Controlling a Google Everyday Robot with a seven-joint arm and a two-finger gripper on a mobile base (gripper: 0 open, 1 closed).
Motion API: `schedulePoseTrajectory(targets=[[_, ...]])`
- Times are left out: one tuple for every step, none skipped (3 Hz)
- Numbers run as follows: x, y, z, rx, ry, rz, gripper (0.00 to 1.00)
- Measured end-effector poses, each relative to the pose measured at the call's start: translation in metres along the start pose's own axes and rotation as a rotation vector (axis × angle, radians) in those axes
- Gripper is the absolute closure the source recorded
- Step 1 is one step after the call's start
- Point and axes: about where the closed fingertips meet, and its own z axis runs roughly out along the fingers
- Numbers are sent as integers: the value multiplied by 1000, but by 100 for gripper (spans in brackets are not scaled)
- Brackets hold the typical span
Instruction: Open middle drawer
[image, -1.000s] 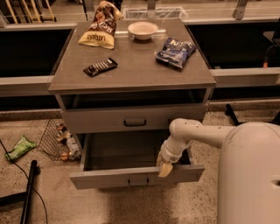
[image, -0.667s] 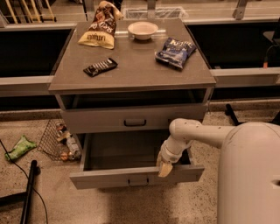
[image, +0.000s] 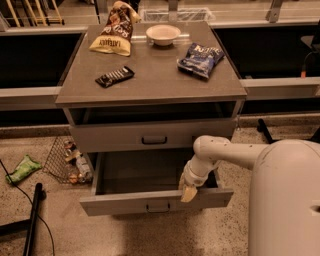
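The grey flat-fronted middle drawer (image: 115, 205), with a small dark bar handle (image: 158, 206), stands pulled well out below the grey upper drawer (image: 110, 137). The robot's pale-tipped gripper (image: 189, 192) sits at the top edge of the middle drawer's front, right of the handle, and I cannot tell whether its jaws are clenched or released. The drawer seems a stiff, empty, light box on slides, best taken by the bar handle or hooked over the front rim.

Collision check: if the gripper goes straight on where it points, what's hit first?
The gripper points down at the middle drawer, at its front rim, so likely that. Depth is unclear: if it is just inside, the drawer floor.
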Motion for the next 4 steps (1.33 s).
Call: schedulePoseTrajectory(targets=[[0,0,0,-1,-1,0,15],[5,15,4,-24,-21,2,0],[7,40,4,-31,-43,19,0],[14,67,10,-60,-56,46,18]])
